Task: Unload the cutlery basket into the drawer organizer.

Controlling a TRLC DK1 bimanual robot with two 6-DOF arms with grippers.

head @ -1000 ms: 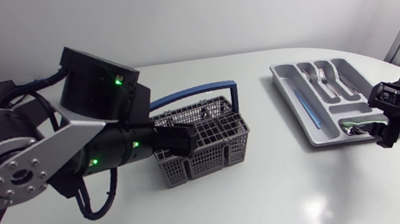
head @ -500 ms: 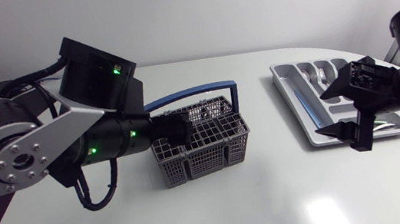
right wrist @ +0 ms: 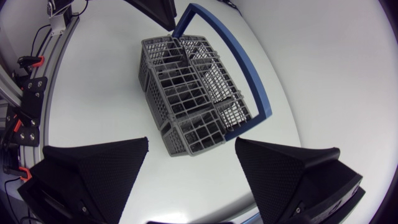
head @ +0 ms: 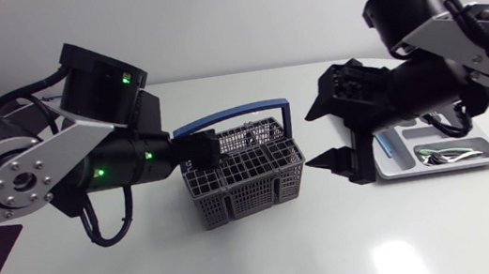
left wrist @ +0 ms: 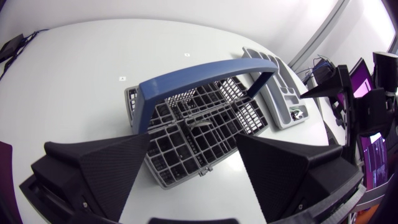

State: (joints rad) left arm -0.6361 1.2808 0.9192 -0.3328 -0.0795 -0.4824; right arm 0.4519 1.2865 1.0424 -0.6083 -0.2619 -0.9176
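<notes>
Now the right gripper (head: 322,136), wide open and empty, has swung from the drawer organizer (head: 438,167) to just beside the cutlery basket (head: 251,172), seemingly for another piece.

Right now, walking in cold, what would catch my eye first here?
A grey cutlery basket with a blue handle stands mid-table. It is flanked by the left gripper at one end and the right gripper, wide open, between it and the drawer organizer.
</notes>
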